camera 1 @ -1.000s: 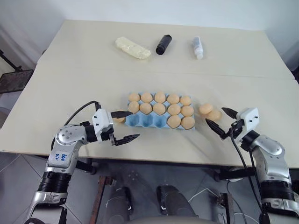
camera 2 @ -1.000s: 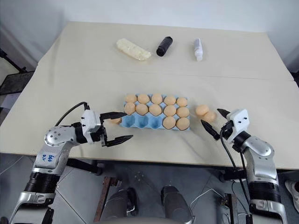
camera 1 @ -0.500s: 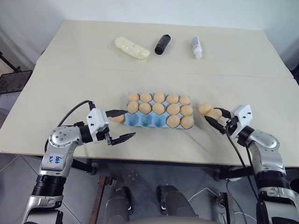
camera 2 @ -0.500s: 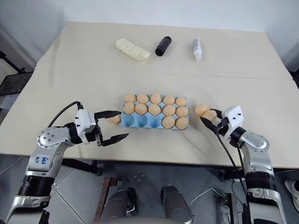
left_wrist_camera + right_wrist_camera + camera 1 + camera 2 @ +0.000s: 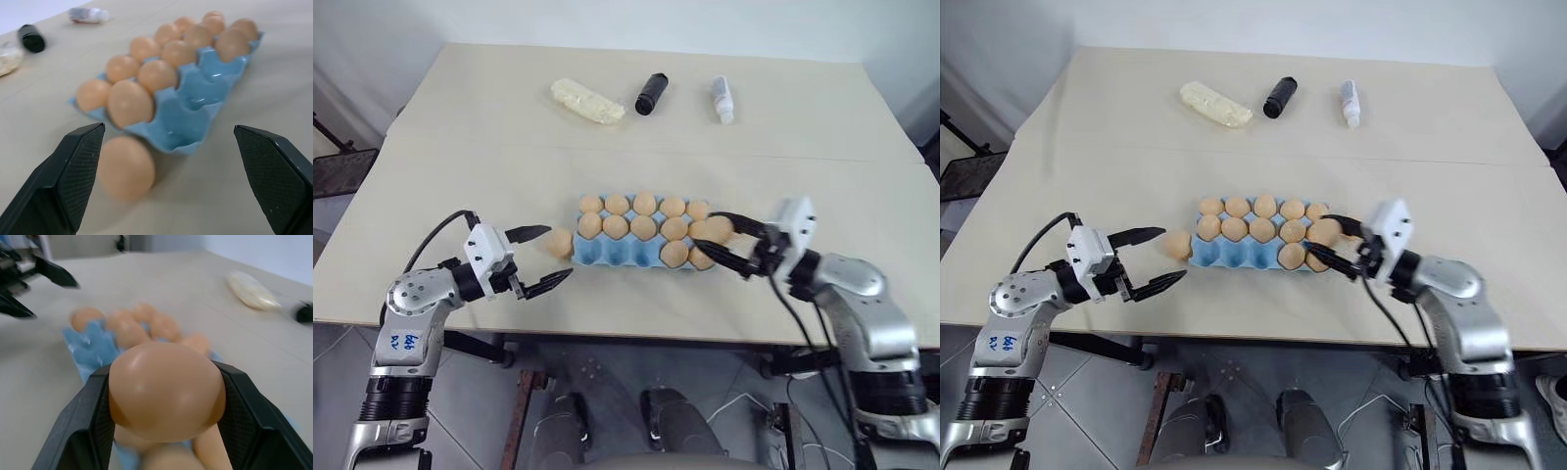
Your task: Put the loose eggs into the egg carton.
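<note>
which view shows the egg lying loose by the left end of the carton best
The left wrist view: the loose egg lies large and whole on the table beside the egg carton, near one finger of the open left end effector. Both eye views show it small beside the carton's left end; the right wrist view gives no clear sight of it.

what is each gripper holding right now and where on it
The right gripper holds one egg, its fingers clamped on the egg's two opposite sides. The left gripper is open and holds nothing.

The egg point(image 5: 166, 390) held in the right hand point(image 5: 724, 245) hides much of the egg carton point(image 5: 90, 352) in the right wrist view, where the eggs beyond are blurred. The right end of the carton lies behind that hand.
</note>
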{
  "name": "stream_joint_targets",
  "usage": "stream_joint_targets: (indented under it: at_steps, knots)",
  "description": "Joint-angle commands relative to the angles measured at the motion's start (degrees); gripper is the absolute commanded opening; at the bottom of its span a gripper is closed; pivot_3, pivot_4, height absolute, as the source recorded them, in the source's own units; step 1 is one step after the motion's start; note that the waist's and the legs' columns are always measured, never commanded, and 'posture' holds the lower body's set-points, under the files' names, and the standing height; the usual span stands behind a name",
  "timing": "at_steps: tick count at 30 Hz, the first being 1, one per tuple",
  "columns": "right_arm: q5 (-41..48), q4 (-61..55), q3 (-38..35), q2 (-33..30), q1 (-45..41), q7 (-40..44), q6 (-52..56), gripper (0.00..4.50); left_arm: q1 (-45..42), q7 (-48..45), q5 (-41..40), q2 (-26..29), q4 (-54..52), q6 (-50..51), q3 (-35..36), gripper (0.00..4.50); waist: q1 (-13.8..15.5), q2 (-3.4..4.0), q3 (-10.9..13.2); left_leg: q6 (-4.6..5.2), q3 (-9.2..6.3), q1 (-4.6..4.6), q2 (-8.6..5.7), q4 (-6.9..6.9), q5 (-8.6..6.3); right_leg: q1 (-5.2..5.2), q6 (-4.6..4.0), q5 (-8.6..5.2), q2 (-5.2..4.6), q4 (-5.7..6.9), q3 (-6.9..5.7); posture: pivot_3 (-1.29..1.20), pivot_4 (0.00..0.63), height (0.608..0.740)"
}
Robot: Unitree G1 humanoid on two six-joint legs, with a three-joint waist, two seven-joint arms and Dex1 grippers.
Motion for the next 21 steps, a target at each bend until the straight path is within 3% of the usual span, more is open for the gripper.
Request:
stream_joint_targets:
  at_steps: [1,6,12,16,21]
  knots:
    - [-3.5,3.6,3.8,2.7,-2.8,-1.1,-2.1,2.43,0.8,0.6,-1.1,-0.1,-0.9,-1.4,1.5,4.5,0.1,-0.01,0.0,-0.01,0.01,-0.02,0.0,0.0,-0.02,0.0,0.0,-0.01,0.0,-0.04,-0.01,0.0,0.15,0.74]
    - [-5.4,7.8,6.6,5.1,-3.5,-0.4,-3.7,2.43,2.0,1.2,-1.3,0.0,-2.2,-1.3,1.9,4.5,0.4,-0.02,0.0,0.03,0.07,-0.12,-0.04,0.0,-0.11,-0.01,0.03,-0.05,-0.06,-0.19,-0.03,0.0,0.15,0.74]
    - [-5.0,7.9,4.9,5.5,-2.4,-0.6,-4.8,4.4,2.7,1.5,-1.6,-0.2,-3.9,-0.8,1.1,4.5,0.1,-0.02,0.0,-0.02,0.07,-0.09,0.03,0.0,-0.11,-0.03,0.03,-0.05,0.02,-0.11,-0.02,0.0,0.15,0.74]
    - [-2.4,3.4,0.0,2.6,1.4,0.1,-4.9,4.46,2.2,0.9,-1.5,-0.5,-4.5,-0.5,-0.2,4.5,0.3,-0.02,0.0,-0.01,0.07,-0.08,0.0,0.0,-0.11,-0.01,0.02,-0.06,-0.02,-0.11,-0.02,0.0,0.15,0.74]
    - [-0.1,-1.1,-11.6,-2.5,11.1,-1.5,-6.3,4.46,-0.9,0.0,-0.5,-1.6,-3.3,-0.8,-3.7,4.5,1.0,-0.03,0.0,0.02,0.03,-0.11,-0.03,0.0,-0.14,0.03,0.03,-0.06,-0.06,-0.21,-0.03,0.0,0.15,0.74]
